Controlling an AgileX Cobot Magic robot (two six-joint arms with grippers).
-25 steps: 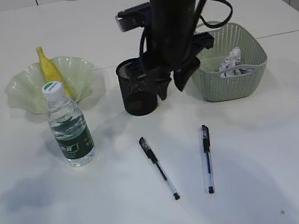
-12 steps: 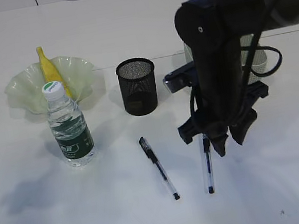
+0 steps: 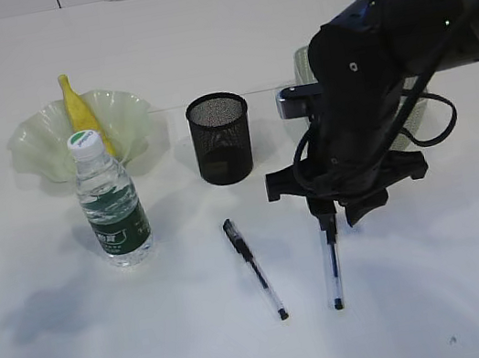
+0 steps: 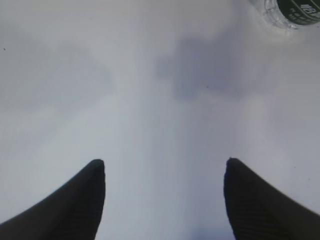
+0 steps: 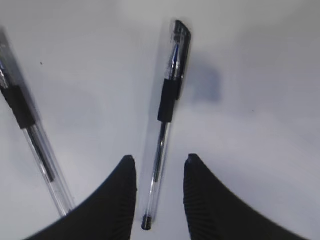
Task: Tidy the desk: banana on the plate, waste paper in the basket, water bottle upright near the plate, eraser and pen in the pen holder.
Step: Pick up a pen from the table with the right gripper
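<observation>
The banana (image 3: pixel 76 106) lies on the green glass plate (image 3: pixel 40 144), and the water bottle (image 3: pixel 112 204) stands upright in front of it. The black mesh pen holder (image 3: pixel 221 138) stands mid-desk. Two pens lie on the desk: a left pen (image 3: pixel 255 269) (image 5: pixel 24 117) and a right pen (image 3: pixel 332 266) (image 5: pixel 168 105). My right gripper (image 3: pixel 339 217) (image 5: pixel 160 159) is low over the right pen and open, its fingers still above the barrel. My left gripper (image 4: pixel 164 162) hangs open over bare desk near the bottle's base (image 4: pixel 292 11). The eraser and the waste paper are hidden.
My right arm hides most of the green basket (image 3: pixel 301 68) at the back right. The white desk (image 3: pixel 112 350) stretches bare across the front left. The left arm does not show in the exterior view.
My right arm swung from beside the pen holder forward and to the right, then came down over the right pen. Its jaws have narrowed. The left gripper looks unchanged.
</observation>
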